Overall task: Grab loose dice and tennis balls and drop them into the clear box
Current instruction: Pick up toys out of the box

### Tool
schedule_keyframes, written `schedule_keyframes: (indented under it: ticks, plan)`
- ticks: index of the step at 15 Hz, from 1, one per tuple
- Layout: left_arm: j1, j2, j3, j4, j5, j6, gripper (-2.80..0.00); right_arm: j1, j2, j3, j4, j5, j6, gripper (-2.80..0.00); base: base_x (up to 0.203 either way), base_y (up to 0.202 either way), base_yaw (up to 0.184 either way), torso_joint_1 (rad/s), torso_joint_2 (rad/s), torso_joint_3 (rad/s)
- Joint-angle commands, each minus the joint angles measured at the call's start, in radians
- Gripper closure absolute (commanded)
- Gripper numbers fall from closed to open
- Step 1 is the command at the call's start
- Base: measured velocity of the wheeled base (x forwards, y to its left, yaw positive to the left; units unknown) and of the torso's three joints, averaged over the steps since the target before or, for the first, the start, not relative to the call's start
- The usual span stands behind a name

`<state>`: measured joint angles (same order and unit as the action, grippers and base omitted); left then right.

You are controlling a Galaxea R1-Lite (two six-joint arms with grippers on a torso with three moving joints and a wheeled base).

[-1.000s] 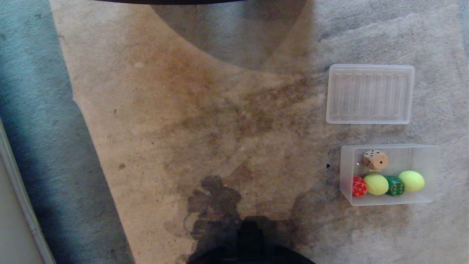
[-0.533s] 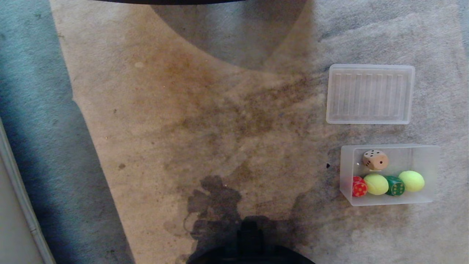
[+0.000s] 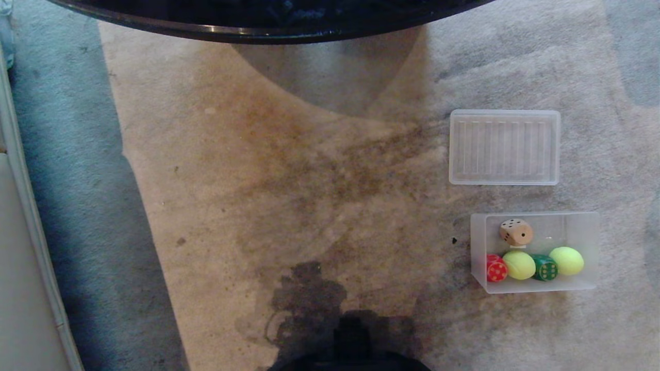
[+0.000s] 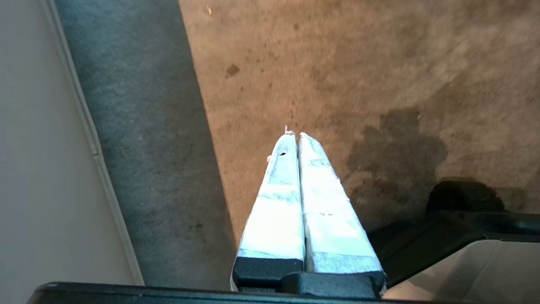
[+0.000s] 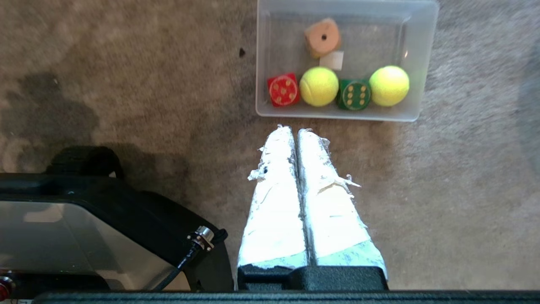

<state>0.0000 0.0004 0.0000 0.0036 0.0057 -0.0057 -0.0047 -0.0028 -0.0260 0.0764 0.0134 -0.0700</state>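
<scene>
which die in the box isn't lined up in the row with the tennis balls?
The tan die. It sits apart toward the clear box's far wall; the red die and green die share the near-wall row.

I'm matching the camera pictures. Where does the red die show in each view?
Head view: red die, lower right, in the clear box's left corner.
Left wrist view: not in it.
Right wrist view: red die, upper middle, beyond the right gripper.
Shared landmark: the green die.
</scene>
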Motion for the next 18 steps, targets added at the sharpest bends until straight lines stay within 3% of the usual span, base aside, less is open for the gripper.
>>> schedule_keyframes:
  ticks: [1,18]
  plan:
    - [0.0,0.0,0.0,-0.001,0.0,0.0,0.0,0.0,0.003,0.0,0.0,0.0,-0.001,0.0,0.0,0.0,0.0,0.002,0.0,0.207]
    - [0.0,0.0,0.0,-0.001,0.0,0.0,0.0,0.0,0.004,-0.002,0.003,-0.001,-0.001,0.0,0.0,0.0,0.0,0.002,0.0,0.203]
